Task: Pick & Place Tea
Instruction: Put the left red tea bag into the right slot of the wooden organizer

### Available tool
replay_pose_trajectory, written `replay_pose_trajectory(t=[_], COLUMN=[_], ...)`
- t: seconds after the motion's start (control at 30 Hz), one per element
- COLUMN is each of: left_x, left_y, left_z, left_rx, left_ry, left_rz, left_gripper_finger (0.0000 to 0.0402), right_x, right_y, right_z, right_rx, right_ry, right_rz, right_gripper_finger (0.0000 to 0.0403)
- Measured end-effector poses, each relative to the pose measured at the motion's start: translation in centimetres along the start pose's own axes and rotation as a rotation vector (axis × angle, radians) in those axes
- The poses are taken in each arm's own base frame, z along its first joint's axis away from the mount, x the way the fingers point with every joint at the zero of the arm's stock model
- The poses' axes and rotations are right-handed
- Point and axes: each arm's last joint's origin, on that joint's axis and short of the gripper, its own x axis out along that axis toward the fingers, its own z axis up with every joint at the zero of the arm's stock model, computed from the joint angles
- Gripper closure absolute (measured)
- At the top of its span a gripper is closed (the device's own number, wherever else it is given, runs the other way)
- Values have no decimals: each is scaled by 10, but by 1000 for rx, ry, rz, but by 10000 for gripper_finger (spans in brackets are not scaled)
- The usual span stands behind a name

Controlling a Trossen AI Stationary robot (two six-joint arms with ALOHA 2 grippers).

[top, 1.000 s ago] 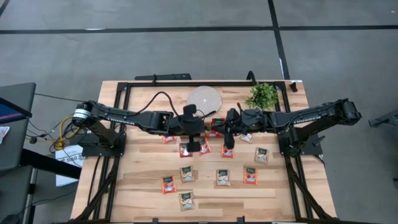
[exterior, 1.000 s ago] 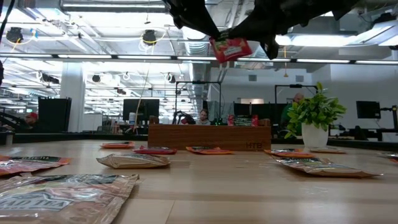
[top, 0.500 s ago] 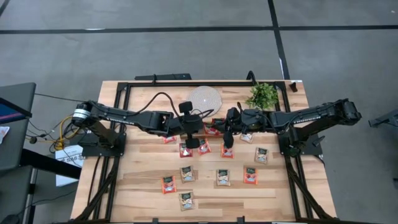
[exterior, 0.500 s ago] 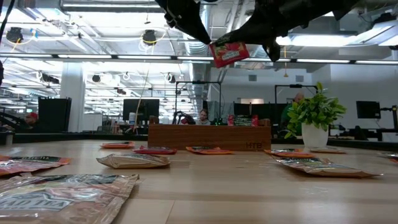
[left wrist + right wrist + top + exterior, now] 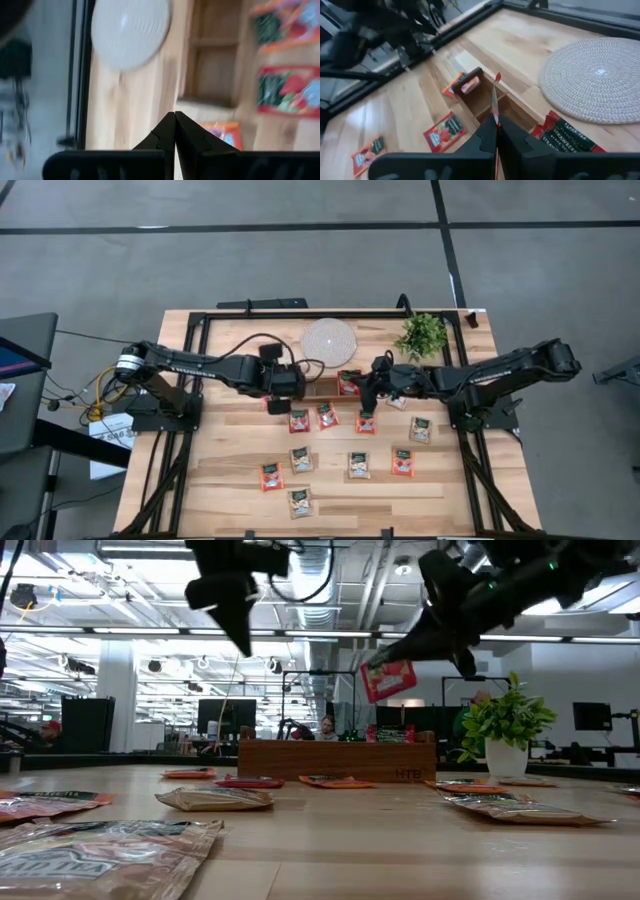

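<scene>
My right gripper (image 5: pixel 385 658) is shut on a red tea sachet (image 5: pixel 388 680) and hovers over the brown wooden tray (image 5: pixel 481 98), well above the table. The sachet also shows over the tray's right end in the high view (image 5: pixel 348 383). My left gripper (image 5: pixel 238 628) is shut on nothing, up in the air left of the tray (image 5: pixel 322 388); its fingers (image 5: pixel 175 120) point down at the tray's left end. Several more tea sachets (image 5: pixel 327 415) lie flat on the table nearer the front. My right gripper pinches the red sachet by its upper edge (image 5: pixel 495 111) between its two fingers. The fingers slant down from the table's right side. The sachet hangs below them, tilted and clear of the tray and the table; the wrist view sees it edge-on.
A round white woven disc (image 5: pixel 329 338) lies behind the tray, a potted plant (image 5: pixel 422 333) at the back right. A red sachet (image 5: pixel 568 139) sits in the tray's right end. Loose sachets (image 5: pixel 359 465) dot the near half of the table; black frame rails run along its edges.
My left gripper has drawn away from the red sachet toward the table's left and tipped downward. My right gripper has come down with the sachet, which now hangs lower over the tray and farther to the right in the low view.
</scene>
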Motion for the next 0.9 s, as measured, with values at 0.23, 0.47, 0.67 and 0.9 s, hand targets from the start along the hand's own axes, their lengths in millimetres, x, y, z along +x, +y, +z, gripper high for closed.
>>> replay_pose_trajectory(t=[0.23, 0.47, 0.67, 0.9], left_x=[3, 18, 24, 15], left_y=[1, -8, -15, -9], left_z=[-12, -42, -83, -126], left_rx=[-91, -156, -275, -479], left_ry=[102, 169, 176, 43], left_rz=[18, 40, 47, 3], left_gripper_finger=[401, 401, 401, 401], right_x=[0, -2, -3, 0], right_y=[-24, -44, -48, -49], right_z=[-25, -34, -33, -35], right_rx=[-12, 29, 24, 2], right_ry=[-14, -100, -123, -114], right_rz=[-51, -54, 21, 19], right_gripper_finger=[403, 403, 403, 403])
